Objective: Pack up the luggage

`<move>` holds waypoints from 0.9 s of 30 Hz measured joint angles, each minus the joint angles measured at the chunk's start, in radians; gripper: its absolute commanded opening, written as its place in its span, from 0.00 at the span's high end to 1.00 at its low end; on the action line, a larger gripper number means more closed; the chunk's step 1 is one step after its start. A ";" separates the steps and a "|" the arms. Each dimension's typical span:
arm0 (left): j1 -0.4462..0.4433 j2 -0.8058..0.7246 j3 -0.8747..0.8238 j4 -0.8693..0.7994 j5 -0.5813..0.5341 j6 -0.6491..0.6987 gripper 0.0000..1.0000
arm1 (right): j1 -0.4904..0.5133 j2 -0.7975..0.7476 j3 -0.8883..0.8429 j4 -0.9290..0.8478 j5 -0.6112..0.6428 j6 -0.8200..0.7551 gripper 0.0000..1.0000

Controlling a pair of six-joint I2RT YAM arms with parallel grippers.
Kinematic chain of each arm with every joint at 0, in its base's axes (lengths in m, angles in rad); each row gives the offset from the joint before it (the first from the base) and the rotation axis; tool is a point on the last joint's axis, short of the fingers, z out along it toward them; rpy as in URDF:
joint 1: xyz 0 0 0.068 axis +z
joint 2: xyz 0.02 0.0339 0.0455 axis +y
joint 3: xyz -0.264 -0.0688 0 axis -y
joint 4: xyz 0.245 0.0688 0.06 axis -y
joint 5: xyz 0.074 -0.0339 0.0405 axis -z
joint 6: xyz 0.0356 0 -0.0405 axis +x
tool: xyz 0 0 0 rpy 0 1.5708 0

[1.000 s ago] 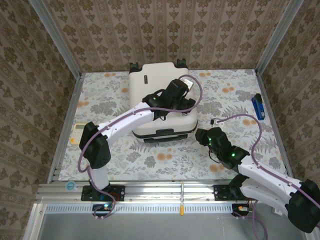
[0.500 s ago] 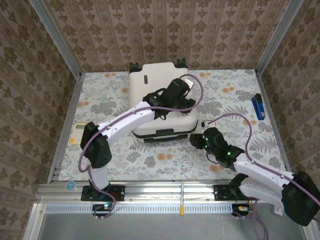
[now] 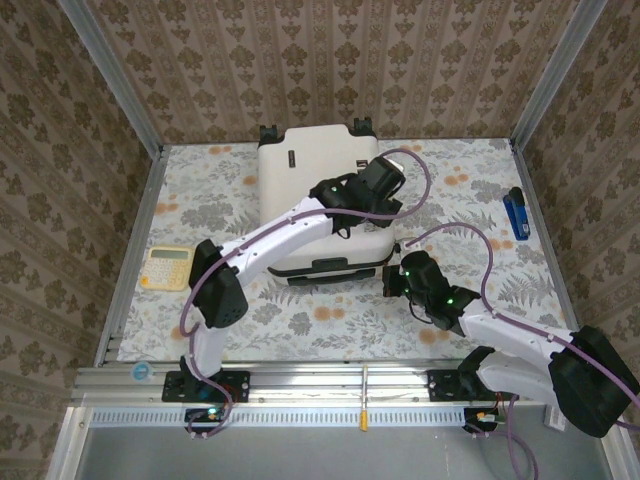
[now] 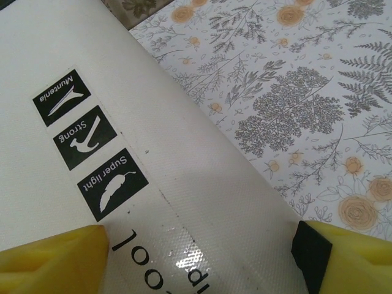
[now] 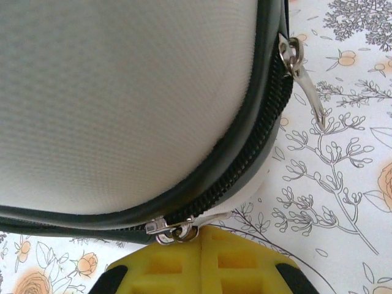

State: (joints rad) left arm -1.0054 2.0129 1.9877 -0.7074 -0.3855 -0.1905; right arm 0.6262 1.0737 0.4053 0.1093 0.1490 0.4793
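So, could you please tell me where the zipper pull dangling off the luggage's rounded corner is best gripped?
Pinch the long flat tab of the zipper pull, below its ring, across its two faces. Come from the open tablecloth side, away from the luggage: the tab hangs clear of the shell there, while the slider end sits tight against the zipper.

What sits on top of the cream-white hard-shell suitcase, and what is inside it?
Over the cream-white hard-shell suitcase, the left gripper hangs with jaws open beside three black printed labels. The shell is shut, so its contents are hidden.
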 measured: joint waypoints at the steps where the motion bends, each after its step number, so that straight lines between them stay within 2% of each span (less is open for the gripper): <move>1: -0.003 0.003 0.005 -0.004 -0.009 0.000 0.19 | -0.001 0.000 0.000 0.000 0.000 -0.006 1.00; 9: -0.027 0.036 0.038 -0.030 -0.089 -0.019 0.21 | -0.035 -0.007 -0.004 0.000 -0.039 -0.013 1.00; 17: -0.028 0.022 -0.006 0.014 -0.085 -0.018 0.24 | -0.126 -0.052 -0.011 -0.003 -0.087 -0.002 1.00; 22: -0.028 0.008 -0.035 0.044 -0.082 -0.014 0.25 | -0.144 -0.052 -0.011 -0.003 -0.132 -0.002 1.00; 25: -0.027 0.003 -0.043 0.053 -0.079 -0.010 0.25 | -0.144 -0.059 -0.022 0.008 -0.167 -0.005 0.71; 27: -0.027 0.000 -0.049 0.058 -0.078 -0.006 0.25 | -0.144 -0.078 -0.047 0.015 -0.186 -0.002 0.60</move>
State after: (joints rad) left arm -1.0325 2.0132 1.9388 -0.6491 -0.4633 -0.1970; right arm 0.4820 0.9955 0.3584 0.1246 -0.0372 0.4778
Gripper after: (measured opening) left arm 0.755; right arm 0.320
